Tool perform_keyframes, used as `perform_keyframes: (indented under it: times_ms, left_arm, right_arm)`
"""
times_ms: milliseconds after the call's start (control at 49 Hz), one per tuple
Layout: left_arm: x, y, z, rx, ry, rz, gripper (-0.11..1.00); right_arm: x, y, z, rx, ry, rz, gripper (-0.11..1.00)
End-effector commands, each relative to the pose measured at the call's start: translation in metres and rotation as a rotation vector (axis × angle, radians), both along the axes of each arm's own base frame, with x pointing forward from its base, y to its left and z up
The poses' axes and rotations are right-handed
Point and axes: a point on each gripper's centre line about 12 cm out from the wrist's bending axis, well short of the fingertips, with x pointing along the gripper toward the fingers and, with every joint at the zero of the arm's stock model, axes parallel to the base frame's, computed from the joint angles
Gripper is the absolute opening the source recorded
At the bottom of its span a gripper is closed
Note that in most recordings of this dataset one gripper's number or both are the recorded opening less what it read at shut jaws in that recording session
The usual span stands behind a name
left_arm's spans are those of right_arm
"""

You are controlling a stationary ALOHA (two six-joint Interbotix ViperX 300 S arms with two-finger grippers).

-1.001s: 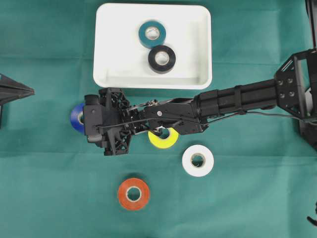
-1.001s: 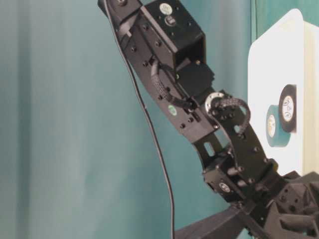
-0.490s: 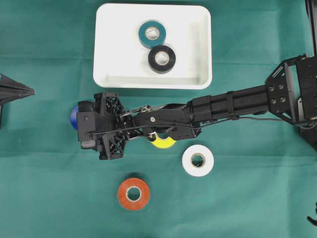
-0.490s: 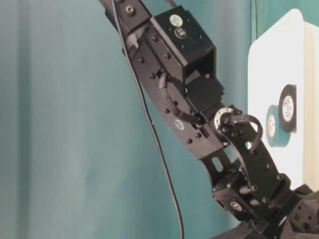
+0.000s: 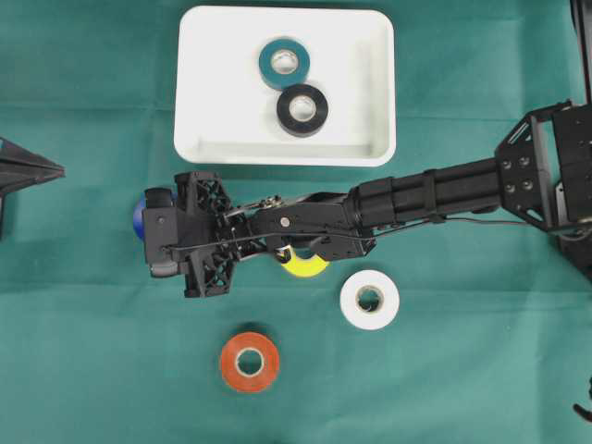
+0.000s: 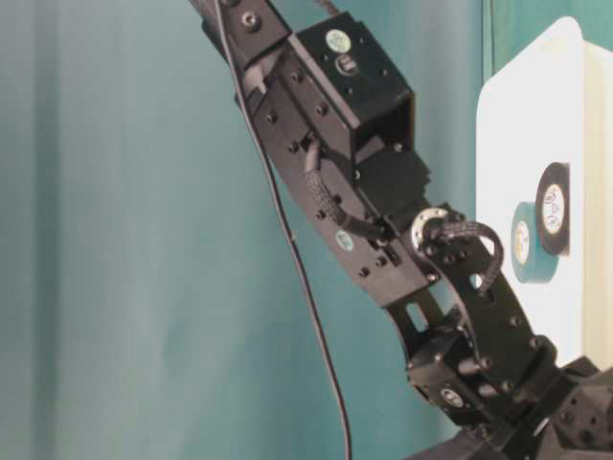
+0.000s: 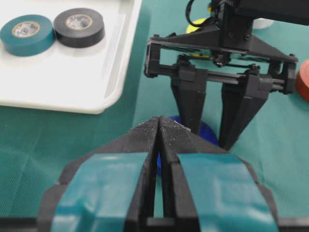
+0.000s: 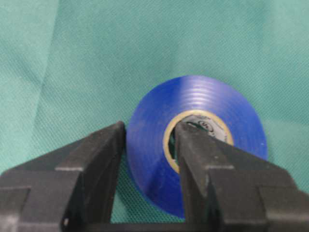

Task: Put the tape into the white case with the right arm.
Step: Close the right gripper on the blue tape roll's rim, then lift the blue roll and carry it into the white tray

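The right gripper (image 8: pixel 147 159) has its fingers clenched on the blue tape (image 8: pixel 203 121), one inside the core. The grasping step looks done; next comes lifting it to the white case (image 5: pixel 379 92). The left gripper (image 7: pixel 159 126) is clenched empty.

Green cloth (image 5: pixel 481 370) all over, plain, with a fine weave in the right wrist view. White case (image 5: pixel 213 111), unmarked. Inside it, teal tape (image 5: pixel 284 63) and black tape (image 5: pixel 302 110), each with a pale printed core. On the cloth, blue tape (image 8: pixel 203 145) with a yellowish core ring and grey printed label, yellow tape (image 5: pixel 303 266), white tape (image 5: pixel 370 299) with a tan core, orange-red tape (image 5: pixel 249 362) with a pale core. Right arm (image 5: pixel 435 194) black throughout, right gripper (image 8: pixel 145 164) matt black. Left gripper (image 7: pixel 158 140) black with teal patches.
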Motion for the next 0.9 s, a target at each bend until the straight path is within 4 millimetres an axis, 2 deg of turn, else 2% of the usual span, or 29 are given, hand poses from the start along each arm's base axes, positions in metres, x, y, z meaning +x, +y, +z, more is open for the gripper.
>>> perform_keyframes:
  times_ms: [0,163,306,633,878]
  left_arm:
    - [0.001,0.001,0.006,0.001,-0.017,0.003,0.01]
    - [0.001,0.001,0.005,0.001,-0.015,0.003,0.01]
    - [0.001,0.001,0.005,0.0,-0.015,0.003,0.01]
    - [0.001,0.001,0.006,0.0,-0.017,0.003,0.01]
    - [0.001,0.001,0.005,0.001,-0.015,0.003,0.01]
  right_arm:
    - [0.003,0.003,0.04,0.003,-0.072,0.004,0.03]
    - [-0.001,0.0,0.069,-0.007,-0.083,-0.015,0.03]
    - [-0.006,-0.004,0.084,-0.025,-0.066,-0.034,0.02]
    - [-0.009,-0.008,0.089,-0.03,-0.057,-0.05,0.02]
    - [-0.01,-0.039,0.102,-0.033,-0.078,-0.104,0.02]
